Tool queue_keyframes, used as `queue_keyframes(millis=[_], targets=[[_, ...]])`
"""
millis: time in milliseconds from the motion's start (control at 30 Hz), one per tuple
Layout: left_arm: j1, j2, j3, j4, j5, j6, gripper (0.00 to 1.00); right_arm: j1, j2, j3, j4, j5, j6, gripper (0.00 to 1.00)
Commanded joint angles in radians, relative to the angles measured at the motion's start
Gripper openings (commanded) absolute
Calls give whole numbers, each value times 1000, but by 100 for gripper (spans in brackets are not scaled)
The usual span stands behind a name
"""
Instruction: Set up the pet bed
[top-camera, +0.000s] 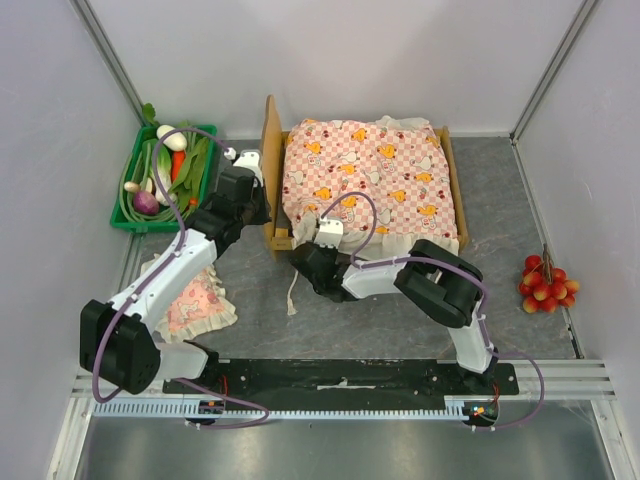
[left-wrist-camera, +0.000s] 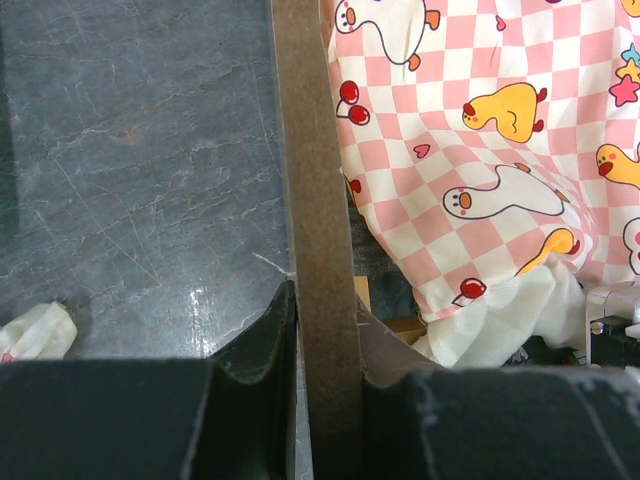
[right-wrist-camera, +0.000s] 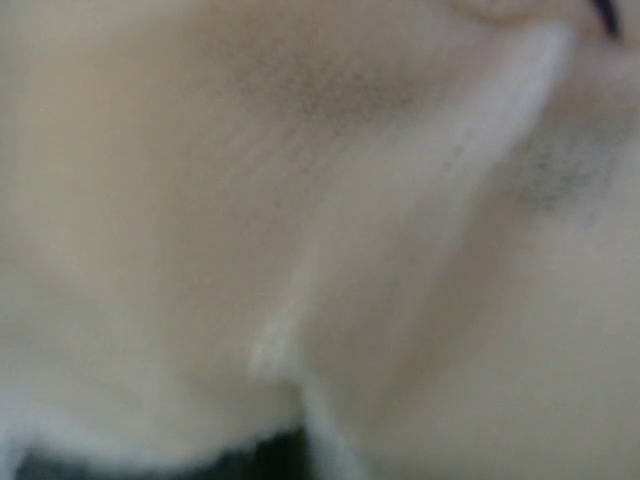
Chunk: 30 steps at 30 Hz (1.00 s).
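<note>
- Top external view: the pet bed (top-camera: 457, 190) stands at the far middle of the table (top-camera: 400, 320), with its upright headboard (top-camera: 271, 140) at the left end.
- A pink-checked mattress (top-camera: 370, 170) lies in the frame, and its cream frill (top-camera: 305, 215) spills over the near-left corner.
- The left gripper (top-camera: 252, 198) sits at the near end of the headboard. In the left wrist view its jaws stand narrow, one on each face of the board (left-wrist-camera: 318, 200), clamping it.
- The right gripper (top-camera: 312, 238) is at the mattress's near-left corner with its jaws closed. The right wrist view is filled by blurred cream fabric (right-wrist-camera: 300, 200), so I cannot tell whether any of it is pinched.
- A green crate (top-camera: 125, 215) of vegetables sits in the far-left corner.
- A small pink frilled pillow (top-camera: 195, 300) lies near the left edge, partly under the left arm.
- A bunch of red and yellow fruit (top-camera: 545, 285) rests at the right edge.
</note>
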<state>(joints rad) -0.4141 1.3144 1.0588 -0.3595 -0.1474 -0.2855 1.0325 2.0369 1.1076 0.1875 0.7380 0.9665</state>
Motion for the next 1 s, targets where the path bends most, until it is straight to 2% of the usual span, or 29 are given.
queue_keyframes(millis=[0, 100, 267, 367, 433, 500, 533, 600, 633, 767, 967], targets=[[8, -20, -43, 5, 169, -15, 2, -3, 51, -63, -261, -72, -96, 0], [14, -30, -49, 7, 175, -12, 2, -2, 20, -92, -253, -124, -146, 0], [24, -41, -56, 1, 183, -11, 2, 0, -85, -231, -195, -261, -268, 0], [23, -52, -63, 5, 193, -35, 2, 1, -171, -317, -129, -395, -344, 0], [26, -61, -74, 10, 198, -52, 2, 8, -210, -374, -64, -539, -392, 0], [26, -66, -86, 22, 200, -79, 2, 17, -251, -396, -60, -589, -431, 0], [26, -70, -91, 27, 198, -90, 2, 24, -259, -400, -31, -673, -452, 0], [26, -70, -100, 34, 190, -121, 2, 31, -273, -385, -39, -713, -488, 0], [26, -73, -103, 37, 189, -130, 2, 37, -273, -378, -31, -786, -514, 0], [26, -64, -105, 45, 180, -159, 2, 61, -270, -324, -71, -864, -584, 0], [26, -69, -98, 42, 178, -159, 2, 86, -313, -362, -105, -838, -598, 0]])
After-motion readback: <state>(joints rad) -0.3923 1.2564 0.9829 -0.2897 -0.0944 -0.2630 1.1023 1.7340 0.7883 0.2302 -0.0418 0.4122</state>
